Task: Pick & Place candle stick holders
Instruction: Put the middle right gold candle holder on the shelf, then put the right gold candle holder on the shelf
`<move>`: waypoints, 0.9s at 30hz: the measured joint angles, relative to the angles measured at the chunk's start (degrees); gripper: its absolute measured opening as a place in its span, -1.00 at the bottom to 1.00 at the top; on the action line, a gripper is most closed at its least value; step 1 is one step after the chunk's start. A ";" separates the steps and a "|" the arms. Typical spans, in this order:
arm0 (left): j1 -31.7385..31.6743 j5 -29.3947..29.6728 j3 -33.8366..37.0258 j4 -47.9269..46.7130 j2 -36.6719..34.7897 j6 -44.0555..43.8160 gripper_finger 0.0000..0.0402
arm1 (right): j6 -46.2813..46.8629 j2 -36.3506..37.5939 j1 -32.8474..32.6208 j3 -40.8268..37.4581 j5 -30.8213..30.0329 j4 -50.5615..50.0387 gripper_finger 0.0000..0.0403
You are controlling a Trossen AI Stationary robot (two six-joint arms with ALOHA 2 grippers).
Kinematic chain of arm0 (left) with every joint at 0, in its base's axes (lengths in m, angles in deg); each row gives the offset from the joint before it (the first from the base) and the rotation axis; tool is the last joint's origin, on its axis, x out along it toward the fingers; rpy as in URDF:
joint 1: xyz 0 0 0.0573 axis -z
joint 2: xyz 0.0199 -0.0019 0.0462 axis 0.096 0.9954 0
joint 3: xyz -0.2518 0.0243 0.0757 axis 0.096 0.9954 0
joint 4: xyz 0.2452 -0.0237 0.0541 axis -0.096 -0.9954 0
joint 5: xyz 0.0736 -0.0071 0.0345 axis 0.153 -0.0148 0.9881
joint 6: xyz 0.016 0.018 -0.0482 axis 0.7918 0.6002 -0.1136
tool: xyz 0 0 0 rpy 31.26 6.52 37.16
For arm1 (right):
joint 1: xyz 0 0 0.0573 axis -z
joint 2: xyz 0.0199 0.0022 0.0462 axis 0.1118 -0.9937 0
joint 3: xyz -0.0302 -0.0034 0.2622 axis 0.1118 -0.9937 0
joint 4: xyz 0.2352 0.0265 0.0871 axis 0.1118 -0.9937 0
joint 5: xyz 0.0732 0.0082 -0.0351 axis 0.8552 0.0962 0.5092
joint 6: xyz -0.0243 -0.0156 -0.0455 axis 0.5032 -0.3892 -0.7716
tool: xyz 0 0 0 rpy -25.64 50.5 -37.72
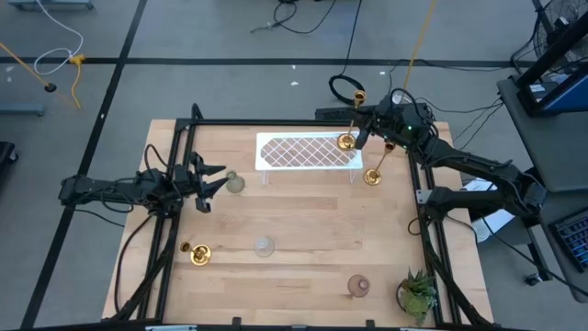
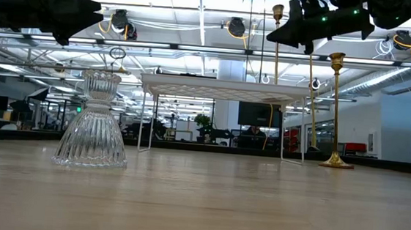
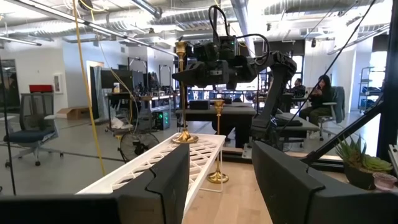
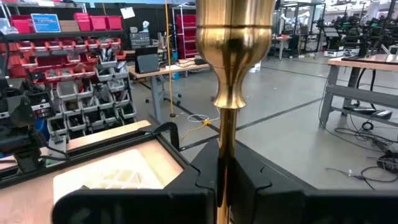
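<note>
A tall gold holder (image 1: 346, 142) stands with its round base (image 3: 185, 138) on the right end of the white lattice tray (image 1: 294, 152). My right gripper (image 1: 361, 136) is shut on its stem. A second tall gold holder (image 1: 372, 175) stands on its base on the table just right of the tray. The short gold holder (image 1: 197, 253) stands near the front left. The greenish glass holder (image 1: 235, 182), the clear one (image 1: 265, 245) and the pinkish one (image 1: 357, 286) stand on the table. My left gripper (image 1: 207, 182) is open, just left of the greenish one, touching nothing. My right gripper pinches the tall gold holder's slim stem (image 4: 225, 163) between its two fingers, a little below the cup at the top (image 4: 235, 37). The fingers come level from the table's right and far side and lie across the stem. The holder stands upright with its base on the tray.
A small green potted plant (image 1: 418, 294) stands at the front right corner. The tray stands on thin legs at the table's far middle. Black frame rails (image 1: 175, 221) run along the table's left and right edges. The clear glass holder (image 2: 95, 121) shows large in the low view.
</note>
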State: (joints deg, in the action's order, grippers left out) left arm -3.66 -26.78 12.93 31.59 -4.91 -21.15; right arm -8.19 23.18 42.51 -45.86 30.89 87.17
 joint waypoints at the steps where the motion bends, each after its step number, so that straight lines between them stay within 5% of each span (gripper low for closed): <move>1: 0.00 0.00 0.00 0.01 0.00 -0.06 -0.10 | -0.20 0.00 0.00 0.00 -0.02 -0.11 -0.96; 9: 0.02 0.00 0.00 -0.01 0.00 -0.22 -0.10 | -0.63 0.02 -0.02 0.02 -0.24 -0.64 -0.90; 27: 0.01 0.00 0.00 -0.04 0.00 -2.13 -0.10 | -3.57 6.62 -0.02 0.02 -0.09 -9.70 -0.32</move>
State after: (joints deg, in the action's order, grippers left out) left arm -3.65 -26.78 12.93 31.56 -4.91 -23.28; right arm -11.77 29.80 42.49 -45.84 30.80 77.47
